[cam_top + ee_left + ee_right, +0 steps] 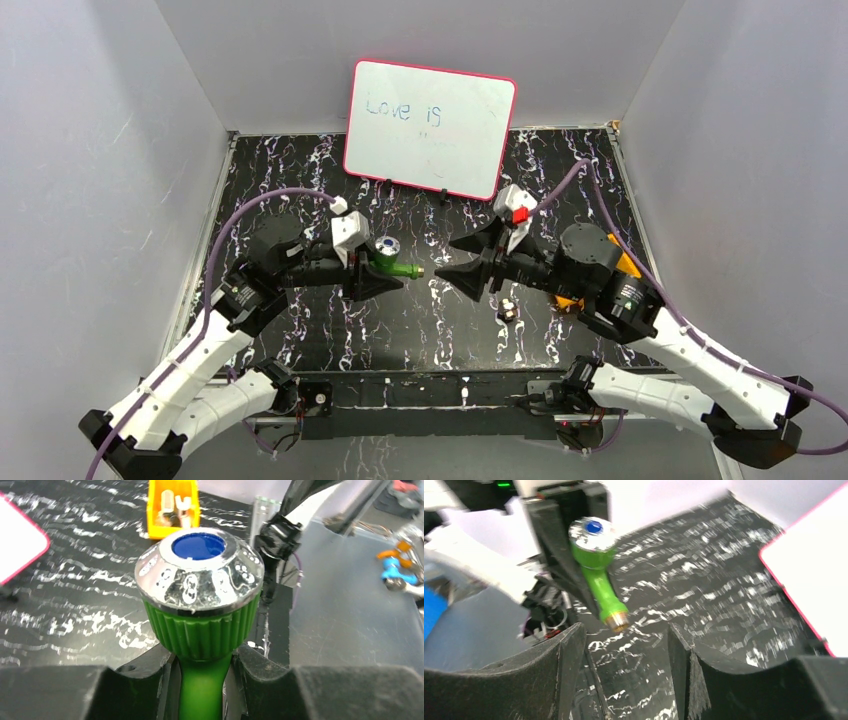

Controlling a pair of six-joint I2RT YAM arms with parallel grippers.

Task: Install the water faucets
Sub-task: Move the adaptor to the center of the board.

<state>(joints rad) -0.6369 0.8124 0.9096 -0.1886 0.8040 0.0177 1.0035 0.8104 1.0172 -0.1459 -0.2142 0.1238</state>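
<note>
The green faucet (396, 264) has a blue-and-silver knob and a brass threaded end pointing right. My left gripper (368, 268) is shut on its green body; in the left wrist view the knob (199, 572) stands just above the jaws, which clamp the stem (201, 690). My right gripper (462, 258) is open and empty, its tips just right of the faucet's threaded end. In the right wrist view the faucet (600, 577) hangs ahead of the open fingers (564, 655), its brass end (617, 621) near the gap between them.
A pink-framed whiteboard (430, 128) stands at the back. An orange tray with metal pieces (174, 507) lies behind the right arm, mostly hidden in the top view (628, 264). A small dark part (507, 313) lies on the table near the right arm.
</note>
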